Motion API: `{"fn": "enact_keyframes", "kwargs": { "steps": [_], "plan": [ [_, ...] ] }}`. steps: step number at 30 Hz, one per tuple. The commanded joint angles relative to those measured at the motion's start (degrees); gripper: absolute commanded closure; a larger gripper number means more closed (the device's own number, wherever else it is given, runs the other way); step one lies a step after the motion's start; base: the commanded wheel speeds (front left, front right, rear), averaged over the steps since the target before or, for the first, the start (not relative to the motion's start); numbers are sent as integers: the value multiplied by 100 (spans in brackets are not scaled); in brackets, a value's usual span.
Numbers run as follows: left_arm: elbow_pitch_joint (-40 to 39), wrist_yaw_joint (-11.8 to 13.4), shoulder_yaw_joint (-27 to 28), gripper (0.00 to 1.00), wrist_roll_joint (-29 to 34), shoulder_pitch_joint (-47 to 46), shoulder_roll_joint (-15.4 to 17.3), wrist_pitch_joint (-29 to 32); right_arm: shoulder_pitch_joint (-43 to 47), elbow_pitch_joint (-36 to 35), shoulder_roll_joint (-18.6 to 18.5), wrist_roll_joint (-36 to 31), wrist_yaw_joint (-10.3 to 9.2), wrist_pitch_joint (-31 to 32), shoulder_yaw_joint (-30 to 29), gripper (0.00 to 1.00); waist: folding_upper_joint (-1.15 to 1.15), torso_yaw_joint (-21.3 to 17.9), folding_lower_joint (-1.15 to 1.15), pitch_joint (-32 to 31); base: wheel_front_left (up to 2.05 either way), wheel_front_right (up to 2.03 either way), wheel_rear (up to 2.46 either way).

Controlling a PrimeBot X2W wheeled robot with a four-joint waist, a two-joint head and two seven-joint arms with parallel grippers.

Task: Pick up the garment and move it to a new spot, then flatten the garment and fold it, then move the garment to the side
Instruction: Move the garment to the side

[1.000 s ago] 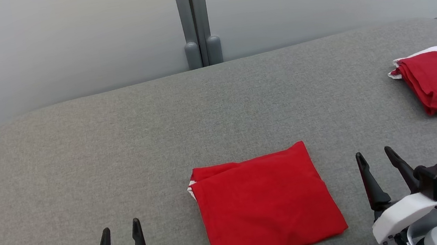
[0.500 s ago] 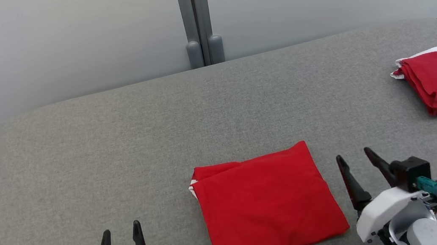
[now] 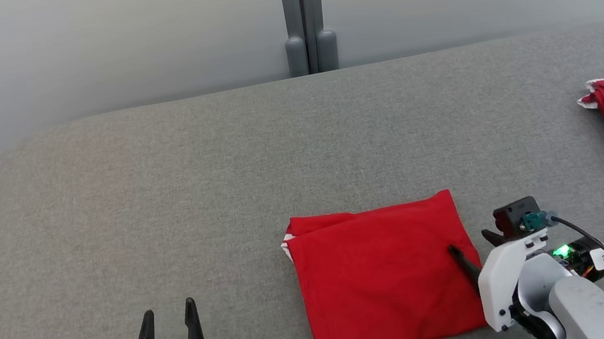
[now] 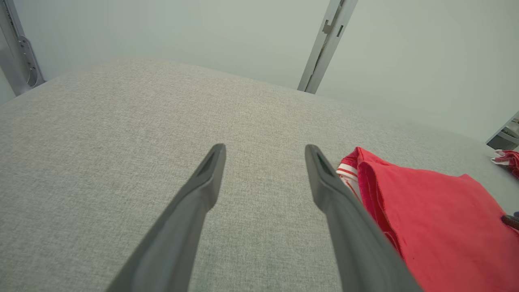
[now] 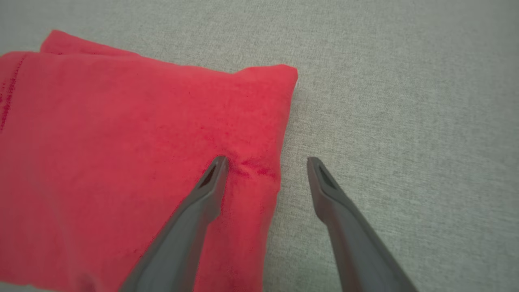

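Folded red garment lies flat on the grey tabletop, judged light, limp and liable to unfold, best taken at its right edge, which the open right pincer straddles, one finger on the cloth; left pincer open, empty, well apart.

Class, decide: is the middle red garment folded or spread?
Folded: the garment is a compact rectangle, with layered edges showing at its left.
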Motion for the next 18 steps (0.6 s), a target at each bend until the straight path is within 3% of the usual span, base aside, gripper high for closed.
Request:
{"fn": "enact_keyframes", "kwargs": {
  "steps": [1, 13, 15, 17, 18],
  "plan": [
    [0, -11, 21, 0, 19, -118, 4, -15, -80, 62, -122, 93, -10, 111, 117, 0, 0, 121, 0, 128, 0, 0, 0],
    [-18, -55, 58, 0, 47, -282, -11, -15, -615, 694, -368, 603, -10, 328, 730, 0, 0, 315, 0, 414, 0, 0, 0],
    [-27, -60, 63, 0, 52, -282, -14, -15, -684, 782, -352, 695, -10, 298, 776, 58, 0, 316, 0, 444, 0, 0, 0],
    [-42, -61, 53, 0, 73, -287, -15, -15, -764, 842, -340, 784, -10, 207, 791, 95, 0, 293, 0, 471, 0, 0, 0],
    [-54, -58, 45, 0, 77, -291, -16, -15, -810, 854, -353, 803, -10, 152, 788, 100, 0, 272, 0, 483, 0, 0, 0]
  ]
}}
